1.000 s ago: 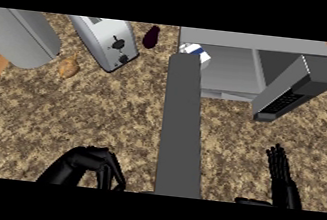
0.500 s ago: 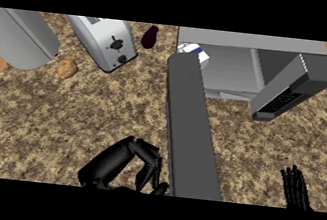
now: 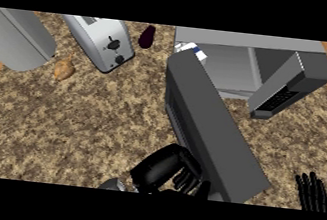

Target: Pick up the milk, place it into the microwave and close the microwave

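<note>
Beside the microwave door's (image 3: 212,132) near edge, the left robot hand (image 3: 166,167) curls shut, holding nothing; the right robot hand (image 3: 312,192) rests spread.

I see only the top part of the milk (image 3: 190,48) above the microwave door's (image 3: 212,132) top edge at upper centre. The right hand (image 3: 313,193) is cut off at lower right; the left hand's (image 3: 164,168) fingertips show in front of the door.

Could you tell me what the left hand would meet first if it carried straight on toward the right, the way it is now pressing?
Probably the microwave door: the left hand already looks to be against its face, though depth is unclear.
</note>
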You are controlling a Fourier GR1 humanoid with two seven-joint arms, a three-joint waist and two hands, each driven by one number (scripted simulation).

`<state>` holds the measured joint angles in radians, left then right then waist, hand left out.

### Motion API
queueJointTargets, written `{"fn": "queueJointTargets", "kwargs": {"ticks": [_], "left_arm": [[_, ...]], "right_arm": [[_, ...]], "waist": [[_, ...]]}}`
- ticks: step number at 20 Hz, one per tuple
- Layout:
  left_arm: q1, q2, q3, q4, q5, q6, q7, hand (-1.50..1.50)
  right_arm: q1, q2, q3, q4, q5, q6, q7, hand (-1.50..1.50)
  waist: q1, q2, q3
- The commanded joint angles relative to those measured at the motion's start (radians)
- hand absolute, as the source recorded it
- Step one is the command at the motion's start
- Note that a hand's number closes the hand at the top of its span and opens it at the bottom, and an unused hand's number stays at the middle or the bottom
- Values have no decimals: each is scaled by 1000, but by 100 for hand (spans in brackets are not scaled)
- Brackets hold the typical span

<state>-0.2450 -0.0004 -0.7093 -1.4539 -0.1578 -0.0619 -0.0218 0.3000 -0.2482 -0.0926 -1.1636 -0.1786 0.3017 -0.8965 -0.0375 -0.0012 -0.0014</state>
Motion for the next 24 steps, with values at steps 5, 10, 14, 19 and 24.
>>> {"fn": "queueJointTargets", "kwargs": {"ticks": [5,10,14,19,24], "left_arm": [[-222,0,-196,222,201,207,75,150],[-300,0,-260,289,331,350,55,150],[-355,0,-228,310,424,443,4,150],[-409,0,-174,340,537,494,-95,-150],[-486,0,-116,413,583,601,-134,150]], "right_arm": [[41,-22,75,-193,-57,130,-33,-150],[59,-58,91,-291,-114,140,28,-150],[56,-77,111,-380,-155,139,81,-150],[60,-124,110,-444,-181,140,123,-150],[83,-143,141,-503,-209,154,169,-150]], "waist": [[-56,10,0],[-94,16,-1],[-129,24,-3],[-180,37,-6],[-209,43,-6]]}}
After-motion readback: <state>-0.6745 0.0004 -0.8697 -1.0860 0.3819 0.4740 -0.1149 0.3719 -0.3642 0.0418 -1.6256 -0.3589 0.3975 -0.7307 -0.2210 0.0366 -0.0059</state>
